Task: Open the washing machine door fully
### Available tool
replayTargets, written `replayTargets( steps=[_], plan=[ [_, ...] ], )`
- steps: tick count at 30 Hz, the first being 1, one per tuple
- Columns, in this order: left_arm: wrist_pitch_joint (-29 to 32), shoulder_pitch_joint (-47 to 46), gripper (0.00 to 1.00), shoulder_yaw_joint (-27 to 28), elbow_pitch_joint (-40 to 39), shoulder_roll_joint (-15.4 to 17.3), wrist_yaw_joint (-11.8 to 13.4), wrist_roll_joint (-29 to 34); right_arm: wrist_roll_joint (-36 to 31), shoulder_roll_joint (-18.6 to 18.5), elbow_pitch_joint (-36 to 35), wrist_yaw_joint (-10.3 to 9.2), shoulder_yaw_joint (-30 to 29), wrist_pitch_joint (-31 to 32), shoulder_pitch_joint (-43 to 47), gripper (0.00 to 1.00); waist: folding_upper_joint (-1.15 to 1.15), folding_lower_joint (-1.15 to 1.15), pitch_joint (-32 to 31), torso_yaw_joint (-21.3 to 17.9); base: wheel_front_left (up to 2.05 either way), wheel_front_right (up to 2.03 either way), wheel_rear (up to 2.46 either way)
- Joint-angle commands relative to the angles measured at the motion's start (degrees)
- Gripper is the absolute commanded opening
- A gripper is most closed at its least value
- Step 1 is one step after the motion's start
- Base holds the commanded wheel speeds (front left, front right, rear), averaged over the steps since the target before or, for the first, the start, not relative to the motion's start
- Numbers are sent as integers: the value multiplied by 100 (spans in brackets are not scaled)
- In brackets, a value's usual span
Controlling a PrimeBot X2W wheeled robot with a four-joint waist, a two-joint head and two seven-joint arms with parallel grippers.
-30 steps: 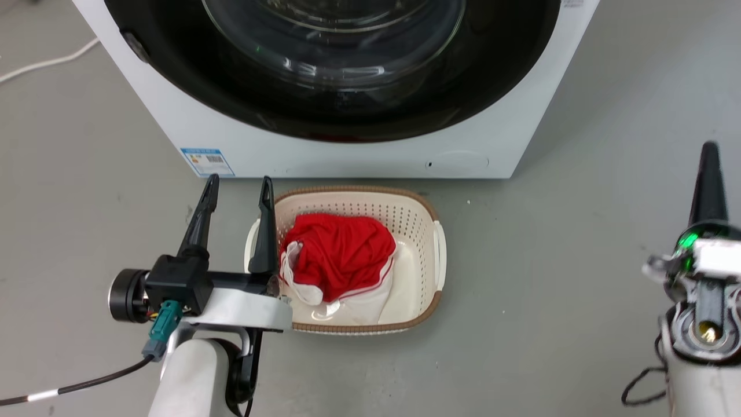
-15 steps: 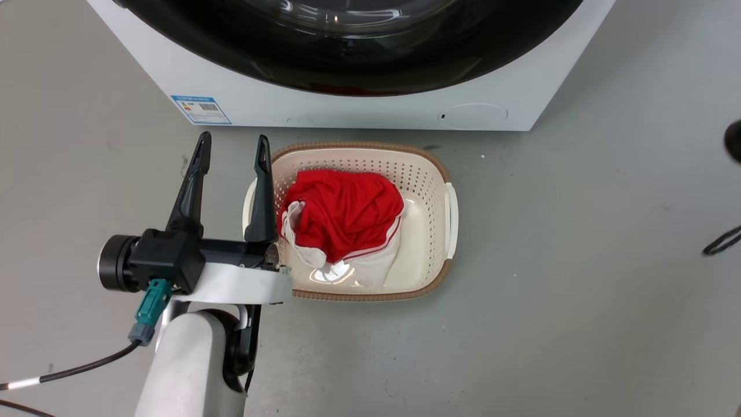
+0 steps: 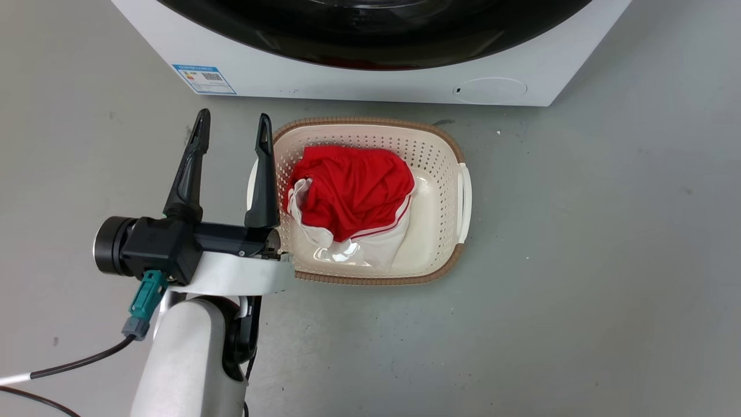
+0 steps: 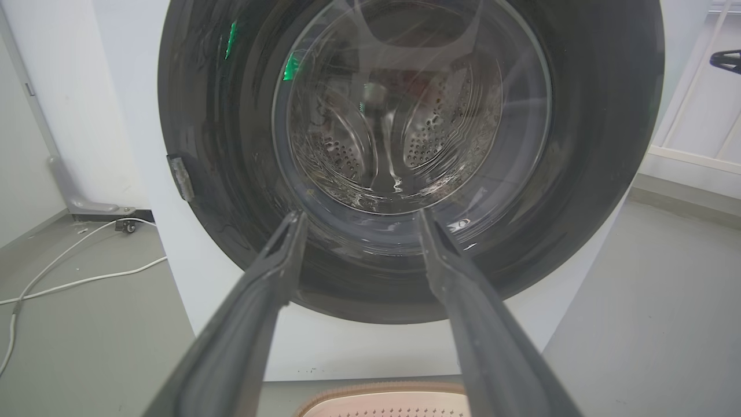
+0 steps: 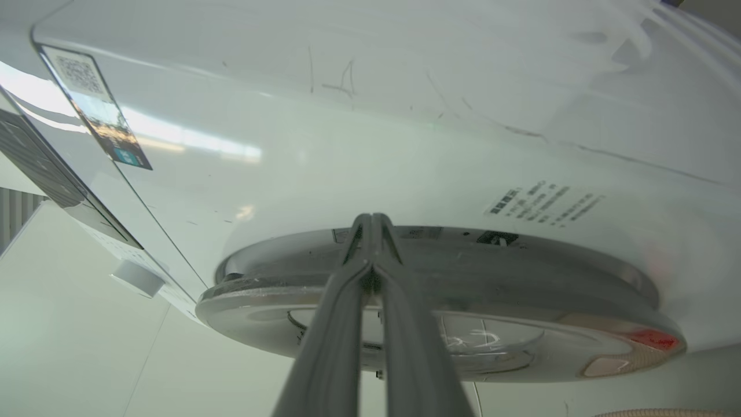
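Note:
The washing machine (image 3: 359,84) stands white at the top of the head view, with the lower arc of its glossy black washing machine door (image 3: 376,35). In the left wrist view the door (image 4: 596,145) lies against the machine's front (image 4: 133,116), and the steel drum shows through its glass. My left gripper (image 4: 362,215) is open and empty, a short way in front of the door's lower half. It hovers left of the basket (image 3: 233,116). My right gripper (image 5: 370,223) is shut, its tips at the door's rim (image 5: 521,272), which is seen edge-on against the white front (image 5: 347,145).
A cream basket (image 3: 446,150) with a red and white garment (image 3: 353,191) sits on the grey floor right before the machine. A blue sticker (image 3: 204,79) and a round flap (image 3: 489,90) mark the machine's base. White cables (image 4: 75,278) lie on the floor left of the machine.
The head camera has shifted, so the machine now sits higher in the picture. My right gripper has moved out of the head view. The left gripper stays open by the basket.

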Motion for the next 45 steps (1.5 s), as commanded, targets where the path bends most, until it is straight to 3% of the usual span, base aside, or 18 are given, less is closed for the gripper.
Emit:
replayTargets(
  steps=[1, 9, 20, 30, 45],
  plan=[
    [-15, -97, 100, -4, -33, -3, 8, -1, -96, 37, 166, 0, 174, 133, -190, 0, 0, -1, 34, 22, 0, 0, 0],
    [-15, -168, 100, -50, -116, -3, -6, 22, -485, 185, 887, 0, 665, 229, -761, 0, 0, -1, 248, 112, 0, 0, 0],
    [-15, -301, 100, -153, -180, -3, 38, 28, -692, 292, 1480, 0, 882, 419, -1230, 0, 0, -1, 502, 220, 0, 0, 0],
    [-15, -354, 100, -195, -95, -3, 86, -51, -360, 348, 1186, 6, 909, 1584, -882, 0, 0, -1, 464, 199, 0, 0, 0],
    [-15, -154, 100, -228, 143, -3, 50, -56, -11, 517, 673, 5, 976, 2459, 238, 0, 0, -1, -148, 70, 0, 0, 0]
  ],
)
